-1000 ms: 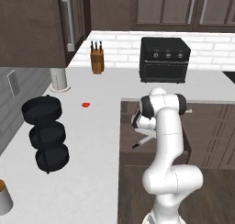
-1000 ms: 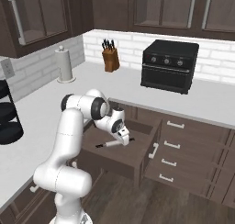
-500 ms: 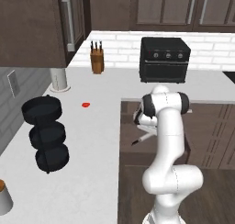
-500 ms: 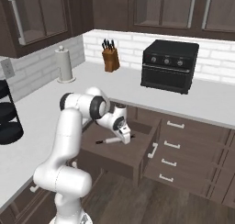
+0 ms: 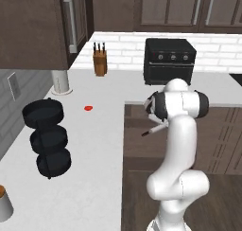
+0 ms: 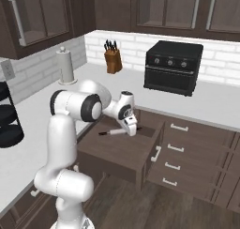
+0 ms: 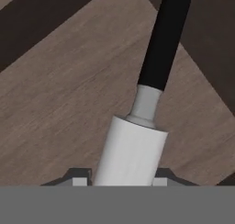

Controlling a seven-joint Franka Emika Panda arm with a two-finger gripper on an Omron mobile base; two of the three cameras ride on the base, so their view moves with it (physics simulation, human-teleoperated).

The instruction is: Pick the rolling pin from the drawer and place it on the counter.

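While the left base view puts the rolling pin (image 5: pixel 152 129) just beside the arm's wrist, the right base view shows it lifted over the open drawer (image 6: pixel 123 150), level, with the tabletop (image 6: pixel 213 103) behind. The hand view alone shows the jaws clenched on its pale barrel: stiff, smooth, likely slippery, best held mid-barrel.

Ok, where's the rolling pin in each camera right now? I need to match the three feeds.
Left base view: the rolling pin pokes out left of the arm at mid-frame, dark handle tip toward the counter.
Right base view: just left of centre, held by the gripper above the open drawer.
Hand view: bottom centre, running up to its black handle.
Shared landmark: the black toaster oven in both base views.
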